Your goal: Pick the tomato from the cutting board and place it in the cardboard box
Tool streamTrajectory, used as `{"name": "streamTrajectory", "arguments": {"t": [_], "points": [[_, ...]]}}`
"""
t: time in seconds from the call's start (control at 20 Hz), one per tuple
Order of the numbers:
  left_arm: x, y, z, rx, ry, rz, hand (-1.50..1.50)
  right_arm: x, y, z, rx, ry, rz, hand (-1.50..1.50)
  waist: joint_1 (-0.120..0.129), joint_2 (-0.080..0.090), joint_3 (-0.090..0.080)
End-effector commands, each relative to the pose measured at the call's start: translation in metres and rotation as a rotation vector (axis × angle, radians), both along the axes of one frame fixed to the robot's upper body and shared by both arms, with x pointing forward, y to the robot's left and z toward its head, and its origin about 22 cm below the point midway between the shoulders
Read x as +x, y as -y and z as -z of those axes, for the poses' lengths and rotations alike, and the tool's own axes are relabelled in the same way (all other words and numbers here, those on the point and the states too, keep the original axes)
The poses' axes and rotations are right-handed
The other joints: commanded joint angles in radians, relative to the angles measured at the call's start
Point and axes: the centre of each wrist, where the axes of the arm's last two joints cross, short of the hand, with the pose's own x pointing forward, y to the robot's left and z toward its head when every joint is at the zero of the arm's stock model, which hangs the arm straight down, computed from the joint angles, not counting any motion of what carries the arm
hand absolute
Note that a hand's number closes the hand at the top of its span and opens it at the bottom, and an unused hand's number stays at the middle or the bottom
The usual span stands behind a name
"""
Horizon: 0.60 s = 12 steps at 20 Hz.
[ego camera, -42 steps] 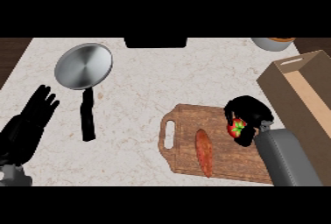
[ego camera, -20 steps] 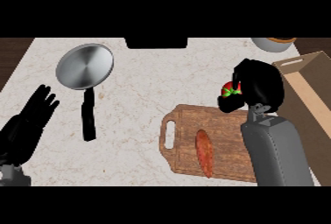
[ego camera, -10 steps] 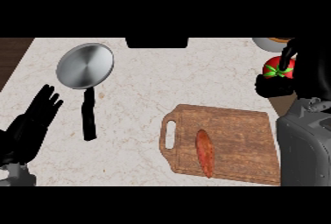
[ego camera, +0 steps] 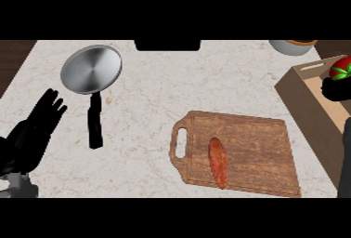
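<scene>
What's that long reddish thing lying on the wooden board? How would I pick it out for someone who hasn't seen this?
Start at the marble counter and find the wooden cutting board with a handle slot, at the lower right. The long reddish-orange vegetable lies on the board's left half, nearly crosswise. It is the only thing on the board, slim and tapered, unlike the round red tomato over the cardboard box.

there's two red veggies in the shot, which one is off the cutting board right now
The tomato, round with a green top, held in the right hand over the cardboard box. The long reddish one lies on the cutting board.
</scene>
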Motion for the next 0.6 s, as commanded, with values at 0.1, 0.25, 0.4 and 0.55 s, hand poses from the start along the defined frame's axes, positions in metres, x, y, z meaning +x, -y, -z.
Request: {"name": "streamTrajectory", "arguments": {"t": [0.1,0.25,0.4,0.55], "points": [[-0.015,-0.014,-0.02,0.001,0.014,0.018,0.0,0.004,0.048,0.006,-0.003,0.024,-0.009,1.5,0.005,0.0,0.0],[0.002,-0.004,-0.007,0.006,0.006,0.014,0.0,0.017,0.07,0.026,-0.005,0.008,-0.022,1.5,0.002,0.002,0.0],[-0.006,-0.005,-0.015,0.0,0.001,0.001,0.0,0.029,0.079,0.046,0.025,0.015,-0.021,1.5,0.006,0.002,0.0],[-0.004,-0.01,0.015,-0.023,0.009,-0.002,0.0,0.03,0.105,0.069,0.046,-0.007,-0.014,1.5,0.004,0.003,0.0]]}}
